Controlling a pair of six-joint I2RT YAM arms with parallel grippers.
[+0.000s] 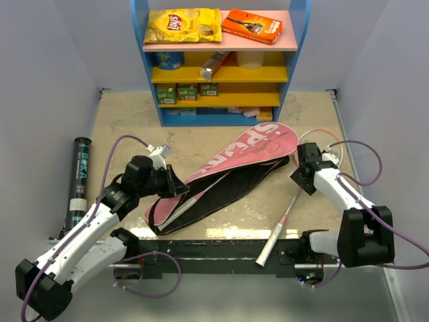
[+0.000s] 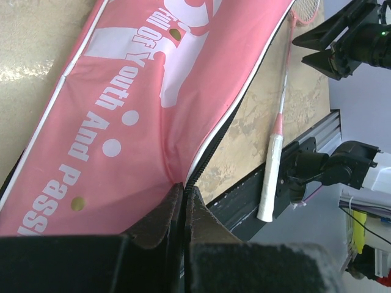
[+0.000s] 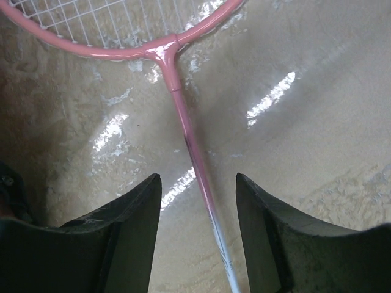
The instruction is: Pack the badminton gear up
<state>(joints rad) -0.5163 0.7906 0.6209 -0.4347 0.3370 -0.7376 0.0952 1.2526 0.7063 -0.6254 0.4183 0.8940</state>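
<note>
Left end effector (image 2: 183, 192) clenched on floppy bag (image 2: 110, 91) lip; right end effector (image 3: 198, 183) released, astride racket (image 3: 174, 91) shaft. We judge it light, slippery: pinch shaft w/ care.

bag (image 1: 248, 151) – matt cloth, table (image 1: 124, 117) v. glossy

Colour rundown, kit and surroundings
Bag (image 1: 248, 151) pink, white lettering and piping, black lining; racket (image 1: 275, 238) pink frame, white strings, shaft fading pink to white, white grip; tube (image 1: 79, 181) black, teal lettering, white band; tabletop (image 1: 134, 121) mottled beige; crisp packet (image 1: 182, 25) yellow; box (image 1: 252, 25) orange.
</note>
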